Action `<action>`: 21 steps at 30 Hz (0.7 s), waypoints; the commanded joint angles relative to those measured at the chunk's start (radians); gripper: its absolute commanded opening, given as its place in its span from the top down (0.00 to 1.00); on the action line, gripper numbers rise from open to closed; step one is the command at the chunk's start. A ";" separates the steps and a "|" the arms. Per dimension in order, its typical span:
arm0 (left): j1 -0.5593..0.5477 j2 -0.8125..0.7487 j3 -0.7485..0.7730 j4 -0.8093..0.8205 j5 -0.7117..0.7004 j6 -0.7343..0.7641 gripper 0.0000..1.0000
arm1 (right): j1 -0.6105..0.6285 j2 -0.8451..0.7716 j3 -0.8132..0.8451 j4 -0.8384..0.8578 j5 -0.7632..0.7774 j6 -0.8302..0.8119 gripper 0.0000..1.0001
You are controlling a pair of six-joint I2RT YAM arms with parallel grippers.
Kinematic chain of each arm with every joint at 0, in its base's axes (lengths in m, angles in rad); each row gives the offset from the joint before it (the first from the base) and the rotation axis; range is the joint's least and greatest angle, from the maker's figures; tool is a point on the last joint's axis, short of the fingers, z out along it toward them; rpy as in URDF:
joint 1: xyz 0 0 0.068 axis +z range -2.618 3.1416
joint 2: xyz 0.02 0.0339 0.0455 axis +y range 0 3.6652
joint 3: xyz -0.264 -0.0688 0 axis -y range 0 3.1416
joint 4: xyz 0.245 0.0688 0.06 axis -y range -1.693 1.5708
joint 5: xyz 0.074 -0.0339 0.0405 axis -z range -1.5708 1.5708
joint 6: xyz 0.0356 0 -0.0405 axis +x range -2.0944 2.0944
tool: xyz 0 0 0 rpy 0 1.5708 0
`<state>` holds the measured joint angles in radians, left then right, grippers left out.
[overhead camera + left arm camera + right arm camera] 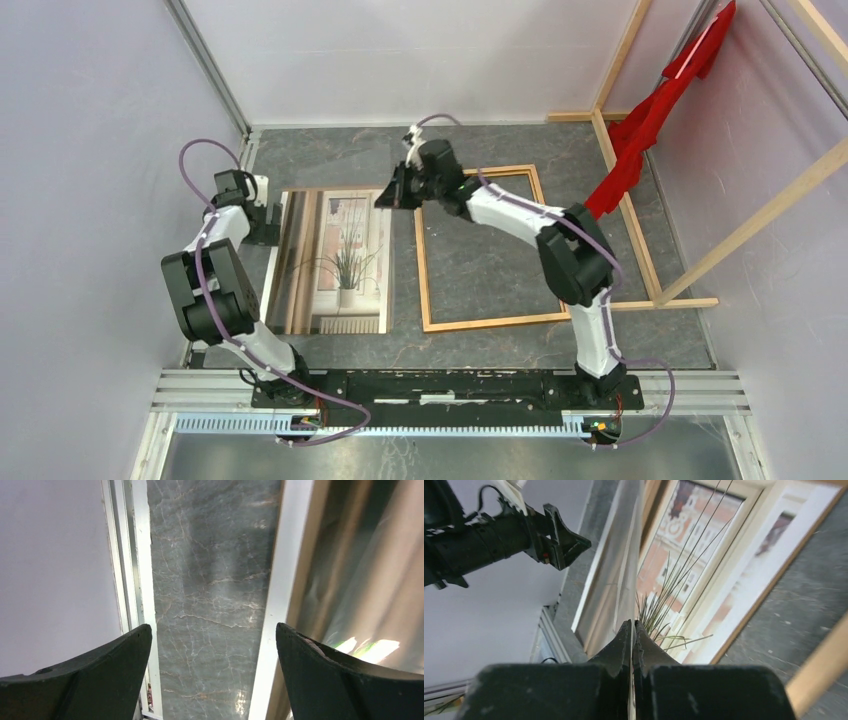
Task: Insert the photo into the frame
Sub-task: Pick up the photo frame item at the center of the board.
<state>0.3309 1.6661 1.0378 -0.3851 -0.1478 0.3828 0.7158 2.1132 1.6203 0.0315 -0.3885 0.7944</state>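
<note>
While the photo (345,265) lies flat on the table (330,160) just left of the frame (490,322), not yet inside it, the right claw (632,630) is pinched shut on a thin glossy sheet (616,570) over it, apparently to lift that clear. The left claw (214,632) hangs spread wide at the photo's left edge, likely ready to steady it.

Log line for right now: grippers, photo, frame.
left gripper: open, empty, left of photo | right gripper: shut, apparently on thin glossy sheet over photo | photo: outside frame | frame: empty, right of photo
</note>
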 commanded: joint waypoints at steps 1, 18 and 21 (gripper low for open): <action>-0.015 -0.091 0.140 -0.152 0.096 0.032 0.00 | -0.088 -0.197 0.088 -0.122 -0.089 -0.079 1.00; -0.610 0.013 0.357 -0.277 0.134 -0.159 0.00 | -0.573 -0.847 -0.265 -0.588 0.066 -0.388 1.00; -0.668 0.076 0.413 -0.276 0.241 -0.238 0.00 | -0.601 -0.882 -0.185 -0.654 0.104 -0.389 1.00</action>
<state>-0.2710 1.6817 1.3590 -0.6506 -0.0364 0.2867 0.1322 1.3109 1.3174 -0.5884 -0.3363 0.4374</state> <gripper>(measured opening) 0.996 0.010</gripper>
